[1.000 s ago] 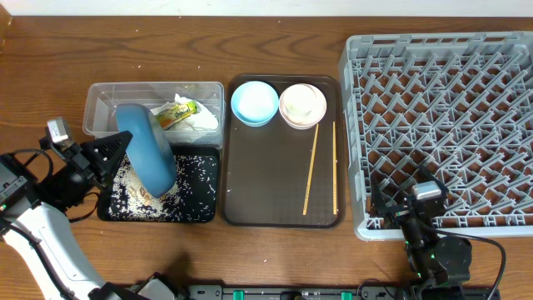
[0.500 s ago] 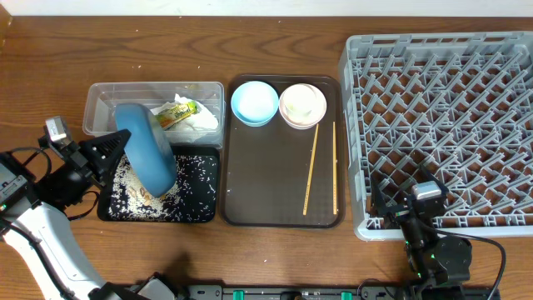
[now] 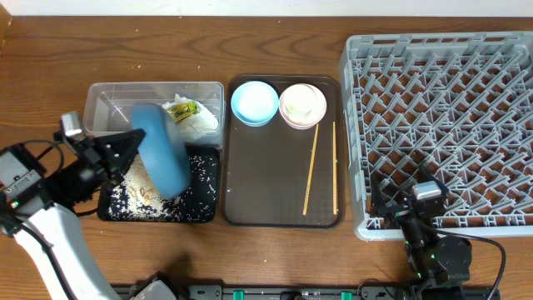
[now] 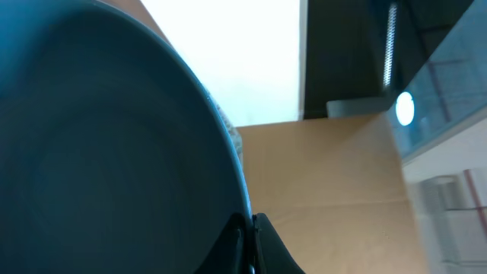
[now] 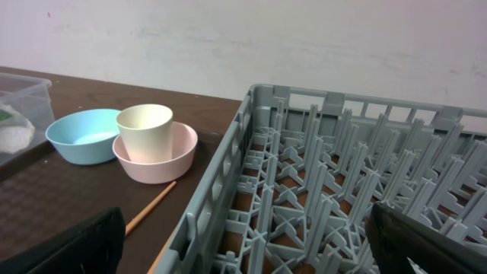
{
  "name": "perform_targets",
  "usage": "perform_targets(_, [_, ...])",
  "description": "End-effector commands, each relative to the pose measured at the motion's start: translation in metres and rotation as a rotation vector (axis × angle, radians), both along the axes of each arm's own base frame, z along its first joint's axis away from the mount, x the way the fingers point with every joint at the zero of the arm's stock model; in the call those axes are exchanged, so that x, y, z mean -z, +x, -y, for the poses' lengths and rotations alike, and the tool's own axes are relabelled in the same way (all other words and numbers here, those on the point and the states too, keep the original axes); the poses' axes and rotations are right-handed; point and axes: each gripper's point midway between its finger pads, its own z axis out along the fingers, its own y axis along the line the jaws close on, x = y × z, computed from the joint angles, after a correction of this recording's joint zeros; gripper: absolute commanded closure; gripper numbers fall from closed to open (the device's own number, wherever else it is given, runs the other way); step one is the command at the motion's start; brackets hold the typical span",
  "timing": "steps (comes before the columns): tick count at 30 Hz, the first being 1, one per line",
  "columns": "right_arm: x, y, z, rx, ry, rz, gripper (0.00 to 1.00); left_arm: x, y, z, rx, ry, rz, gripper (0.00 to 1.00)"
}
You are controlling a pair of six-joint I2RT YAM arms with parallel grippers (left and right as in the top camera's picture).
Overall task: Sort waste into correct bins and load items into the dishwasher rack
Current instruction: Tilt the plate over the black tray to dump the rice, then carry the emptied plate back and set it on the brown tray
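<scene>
Over the black tray (image 3: 210, 204) strewn with rice (image 3: 137, 196), the dark-blue bowl (image 3: 162, 154) is clamped by the left hand (image 3: 132, 148), the right hand (image 3: 398, 210) is spread empty, and nothing is loaded in the rack (image 3: 441, 100).

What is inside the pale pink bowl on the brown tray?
A small white cup stands upright inside the pink bowl. The cup covers the bowl's bottom, so whatever may lie under it cannot be seen.
</scene>
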Motion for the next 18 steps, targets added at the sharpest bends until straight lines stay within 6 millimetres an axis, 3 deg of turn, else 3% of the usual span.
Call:
perform_targets(1, [0.001,0.0,-0.001,-0.002,-0.002,-0.003,0.01,-0.016,-0.003,0.017,-0.005,0.112,-0.008,0.94])
perform_targets(10, [0.001,0.0,-0.001,-0.002,-0.002,-0.003,0.01,-0.017,-0.018,0.095,0.073,0.394,-0.003,0.94])
perform_targets(18, [0.001,0.0,-0.001,-0.003,-0.002,-0.003,0.01,0.021,-0.031,0.171,0.206,0.705,0.005,0.94])
